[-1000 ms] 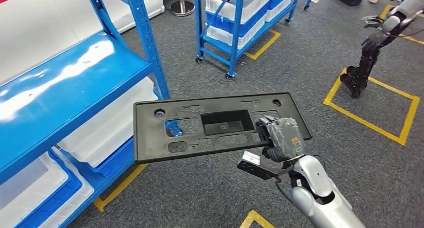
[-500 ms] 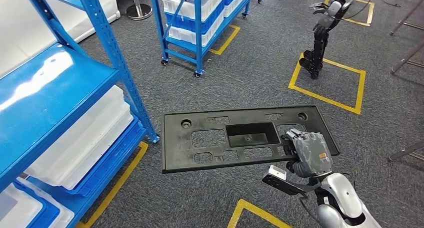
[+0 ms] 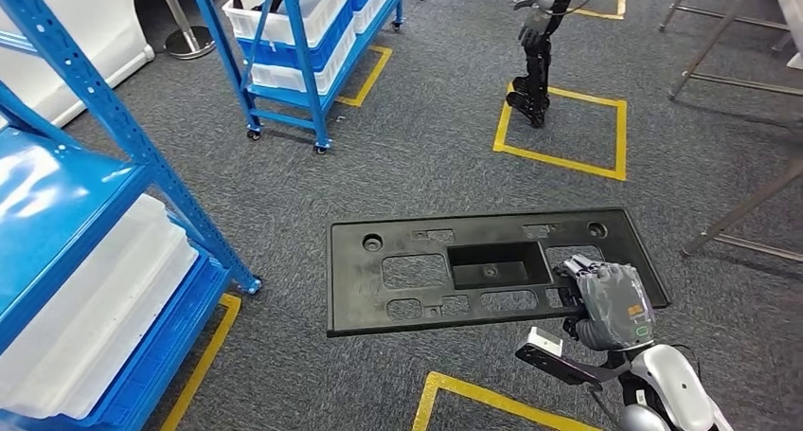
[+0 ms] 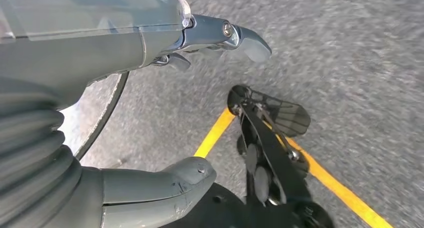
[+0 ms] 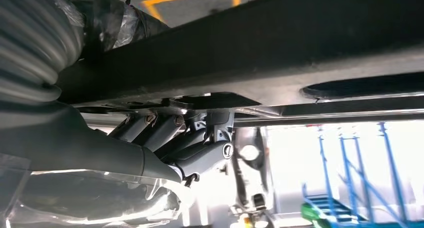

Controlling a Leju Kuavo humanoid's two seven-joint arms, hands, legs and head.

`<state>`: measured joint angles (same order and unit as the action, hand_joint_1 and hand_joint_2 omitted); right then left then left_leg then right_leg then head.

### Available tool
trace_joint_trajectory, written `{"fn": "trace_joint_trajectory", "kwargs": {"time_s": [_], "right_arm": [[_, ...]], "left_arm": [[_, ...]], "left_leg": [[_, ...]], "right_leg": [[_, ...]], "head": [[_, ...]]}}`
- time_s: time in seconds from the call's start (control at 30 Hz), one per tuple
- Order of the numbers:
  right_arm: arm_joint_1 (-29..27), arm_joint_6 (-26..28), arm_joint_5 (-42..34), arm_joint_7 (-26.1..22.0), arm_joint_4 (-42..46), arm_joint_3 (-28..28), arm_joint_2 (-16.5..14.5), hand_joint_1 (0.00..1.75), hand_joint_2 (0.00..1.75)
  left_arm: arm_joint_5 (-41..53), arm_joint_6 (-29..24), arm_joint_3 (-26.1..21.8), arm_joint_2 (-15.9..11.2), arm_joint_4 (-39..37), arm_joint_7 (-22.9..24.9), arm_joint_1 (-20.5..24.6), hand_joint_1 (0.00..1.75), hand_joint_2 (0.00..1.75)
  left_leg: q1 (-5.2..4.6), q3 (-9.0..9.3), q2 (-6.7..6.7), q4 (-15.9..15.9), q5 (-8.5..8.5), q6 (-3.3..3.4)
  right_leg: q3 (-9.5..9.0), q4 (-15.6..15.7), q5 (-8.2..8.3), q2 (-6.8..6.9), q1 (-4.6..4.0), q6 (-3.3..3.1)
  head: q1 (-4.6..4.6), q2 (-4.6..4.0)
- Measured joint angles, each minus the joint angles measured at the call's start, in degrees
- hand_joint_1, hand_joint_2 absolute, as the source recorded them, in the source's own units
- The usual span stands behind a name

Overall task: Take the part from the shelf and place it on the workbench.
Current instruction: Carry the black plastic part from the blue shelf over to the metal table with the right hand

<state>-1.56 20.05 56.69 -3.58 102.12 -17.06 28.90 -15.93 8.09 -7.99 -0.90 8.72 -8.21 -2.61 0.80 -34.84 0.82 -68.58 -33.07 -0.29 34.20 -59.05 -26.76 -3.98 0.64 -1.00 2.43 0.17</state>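
The part is a long flat black plastic panel [image 3: 445, 270] with cut-outs and a deep rectangular recess in its middle. It hangs level above the grey carpet in the head view. My right hand [image 3: 611, 303] grips its right near edge, fingers laid over the top. From the right wrist view the panel's dark underside [image 5: 280, 52] runs across, with my right hand's fingers [image 5: 200, 143] clamped against it. My left hand [image 4: 150, 87] hangs over the floor, its thumb and fingers apart, holding nothing.
A blue shelf rack [image 3: 85, 194] with white bins stands at the left. A wheeled blue rack [image 3: 294, 43] with bins is farther back. Another robot's dark legs [image 3: 535, 71] stand in a yellow floor square. Grey metal table legs [image 3: 748, 204] rise at the right.
The whole head view has swung to the right: the blue shelf slid leftward and metal table legs came in at the right. The panel stays gripped in my right hand.
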Motion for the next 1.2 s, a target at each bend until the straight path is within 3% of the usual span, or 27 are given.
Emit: {"fn": "trace_joint_trajectory", "kwargs": {"time_s": [0.07, 0.1, 0.13, 0.2, 0.27, 0.33, 0.4, 0.43, 0.47, 0.57, 0.63, 0.7, 0.77, 0.83, 0.9, 0.93, 0.97, 1.0, 1.07, 1.13, 1.2], "right_arm": [[-0.44, -0.13, -0.12, 0.01, 0.41, 0.94, 0.5, 1.75, 1.75], [-0.51, -0.27, -0.26, 0.0, 0.56, 1.49, 0.75, 1.75, 1.75], [-0.54, -0.46, -0.46, -0.05, 0.65, 1.97, 0.99, 1.75, 1.75], [-0.7, -0.93, -0.89, -0.3, 0.88, 2.75, 1.55, 1.75, 1.75], [-0.6, -1.45, -1.15, -0.63, 1.07, 3.34, 2.03, 1.75, 1.75], [-0.17, -1.92, -1.25, -0.8, 1.14, 3.64, 2.26, 1.75, 1.75], [0.07, -2.35, -1.35, -0.84, 1.14, 3.67, 2.32, 1.75, 1.75], [0.09, -2.53, -1.42, -0.84, 1.14, 3.67, 2.38, 1.75, 1.75], [0.18, -2.71, -1.5, -0.86, 1.14, 3.67, 2.46, 1.75, 1.75], [1.06, -3.04, -1.78, -0.97, 1.13, 3.65, 2.68, 1.75, 1.75], [1.82, -3.12, -1.95, -1.03, 1.11, 3.58, 2.75, 1.75, 1.75], [2.39, -3.16, -2.09, -1.03, 1.08, 3.5, 2.82, 1.75, 1.75], [3.13, -3.21, -2.18, -1.16, 1.03, 3.38, 2.89, 1.75, 1.75], [4.11, -3.26, -2.25, -1.34, 0.87, 3.08, 2.85, 1.75, 1.75], [4.8, -3.28, -2.31, -1.43, 0.61, 2.65, 2.74, 1.75, 1.75], [4.96, -3.28, -2.33, -1.45, 0.47, 2.41, 2.69, 1.75, 1.75], [5.08, -3.28, -2.33, -1.48, 0.34, 2.18, 2.67, 1.75, 1.75], [5.17, -3.26, -2.33, -1.49, 0.25, 2.0, 2.64, 1.75, 1.75], [5.41, -3.18, -2.33, -1.51, 0.17, 1.82, 2.58, 1.75, 1.75], [5.68, -3.04, -2.33, -1.52, 0.12, 1.74, 2.51, 1.75, 1.75], [5.77, -2.91, -2.36, -1.54, 0.09, 1.65, 2.49, 1.75, 1.75]], "left_arm": [[-0.24, 0.39, -0.04, 0.04, -0.03, -0.73, -0.26, 0.0, 1.75], [-0.39, 0.51, -0.05, 0.07, -0.05, -0.94, -0.34, 0.0, 1.75], [-0.54, 0.57, -0.07, 0.1, -0.07, -1.08, -0.36, 0.0, 1.75], [-0.73, 0.53, -0.08, 0.19, -0.07, -1.17, -0.23, 0.0, 1.75], [-0.78, 0.47, -0.09, 0.32, -0.08, -1.19, -0.29, 0.0, 1.75], [-0.85, 0.48, -0.1, 0.43, -0.14, -1.19, -0.54, 0.0, 1.75], [-0.97, 0.52, -0.11, 0.51, -0.34, -1.19, -0.65, 0.0, 1.75], [-1.03, 0.56, -0.11, 0.56, -0.46, -1.19, -0.63, 0.0, 1.75], [-1.12, 0.63, -0.11, 0.61, -0.56, -1.2, -0.56, 0.0, 1.75], [-1.48, 0.96, -0.11, 0.76, -0.83, -1.29, -0.25, 0.0, 1.75], [-1.62, 1.35, -0.11, 0.79, -1.0, -1.44, -0.05, 0.0, 1.75], [-1.53, 1.7, -0.1, 0.79, -1.06, -1.6, 0.28, 0.0, 1.75], [-1.44, 2.15, -0.09, 0.74, -1.14, -1.86, 0.5, 0.0, 1.75], [-1.59, 2.73, -0.08, 0.72, -1.26, -2.16, 0.49, 0.0, 1.75], [-1.83, 3.15, -0.07, 0.73, -1.34, -2.42, 0.48, 0.0, 1.75], [-1.94, 3.26, -0.07, 0.72, -1.37, -2.52, 0.5, 0.0, 1.75], [-2.01, 3.29, -0.07, 0.7, -1.38, -2.54, 0.51, 0.0, 1.75], [-2.09, 3.26, -0.07, 0.68, -1.39, -2.47, 0.51, 0.0, 1.75], [-2.32, 2.81, -0.07, 0.66, -1.48, -1.9, 0.47, 0.0, 1.75], [-2.54, 2.18, -0.07, 0.67, -1.6, -1.13, 0.48, 0.0, 1.75], [-2.7, 1.75, -0.05, 0.68, -1.64, -0.78, 0.63, 0.0, 1.75]], "left_leg": [[0.22, 2.73, 2.96, 7.07, 3.14, 0.29], [0.24, 3.43, 4.08, 8.9, 3.61, 0.41], [0.17, 3.6, 4.42, 9.4, 3.45, 0.6], [0.0, 3.82, 3.03, 9.93, 3.79, 1.29], [0.03, 4.06, 1.32, 10.67, 4.29, 2.14], [-0.09, 4.13, -0.39, 10.99, 4.44, 2.56], [-0.29, 4.09, -2.04, 10.97, 4.35, 2.67], [-0.35, 4.11, -2.8, 10.96, 4.28, 2.66], [-0.39, 4.18, -3.53, 10.95, 4.18, 2.61], [-0.57, 4.67, -5.35, 10.93, 3.76, 2.11], [-0.72, 4.92, -6.34, 10.92, 3.48, 1.6], [-0.68, 5.18, -7.3, 11.0, 3.21, 1.05], [-0.48, 4.8, -5.72, 9.33, 1.82, 0.54], [-0.29, 2.05, -2.46, 3.2, -1.52, 0.31], [-0.25, -1.85, -1.16, -4.21, -4.23, 0.21], [-0.25, -2.93, -1.03, -5.84, -4.13, 0.19], [-0.25, -2.93, -0.92, -5.13, -2.78, 0.22], [-0.22, -1.96, -0.57, -2.34, -0.53, 0.3], [-0.03, 0.99, 1.87, 5.18, 3.37, 0.56], [0.06, 2.49, 3.92, 8.87, 4.37, 0.85], [-0.11, 2.72, 3.3, 9.4, 4.37, 1.38]], "right_leg": [[0.42, -0.65, -0.17, -1.49, 0.04, 0.43], [0.78, -0.9, -0.15, -2.17, 0.1, 0.76], [1.14, -0.99, 0.0, -2.88, 0.23, 1.17], [1.62, -0.88, 0.38, -3.66, 0.55, 2.01], [2.67, -2.84, -0.93, -1.0, 0.4, 2.48], [5.45, -8.86, -4.33, 2.56, 0.23, 2.75], [8.27, -15.01, -6.7, 3.53, 0.44, 3.02], [8.49, -15.73, -6.5, 3.69, 0.53, 3.08], [7.51, -14.18, -5.29, 3.91, 0.59, 3.08], [1.19, -2.92, -0.92, 6.77, 0.11, 2.52], [-0.2, -0.09, -0.61, 7.66, -0.5, 1.91], [-0.16, 0.15, -0.39, 6.35, -0.58, 1.29], [-0.53, 0.83, -0.05, 5.2, -0.3, 0.49], [-0.76, 1.17, 0.13, 4.13, -0.17, -0.1], [-0.74, 1.06, 0.08, 2.87, -0.27, -0.32], [-0.75, 0.94, 0.01, 2.19, -0.31, -0.35], [-0.78, 0.77, -0.08, 1.45, -0.32, -0.33], [-0.79, 0.53, -0.21, 0.67, -0.28, -0.23], [-0.56, -0.18, -0.58, -0.76, -0.22, 0.19], [0.09, -0.73, -0.69, -2.02, -0.08, 0.83], [0.61, -0.59, -0.34, -3.34, 0.24, 1.65]], "head": [[-0.02, 0.0], [-0.02, 0.0], [-0.02, 0.0], [-0.01, 0.0], [-0.04, -0.01], [-0.05, -0.01], [-0.05, -0.01], [-0.05, -0.01], [-0.05, -0.01], [-0.04, 0.0], [-0.03, 0.0], [-0.02, 0.0], [-0.02, 0.0], [-0.02, -0.01], [-0.01, -0.02], [-0.01, -0.01], [-0.01, -0.01], [-0.01, -0.01], [-0.01, -0.01], [-0.02, -0.01], [-0.01, -0.01]]}}
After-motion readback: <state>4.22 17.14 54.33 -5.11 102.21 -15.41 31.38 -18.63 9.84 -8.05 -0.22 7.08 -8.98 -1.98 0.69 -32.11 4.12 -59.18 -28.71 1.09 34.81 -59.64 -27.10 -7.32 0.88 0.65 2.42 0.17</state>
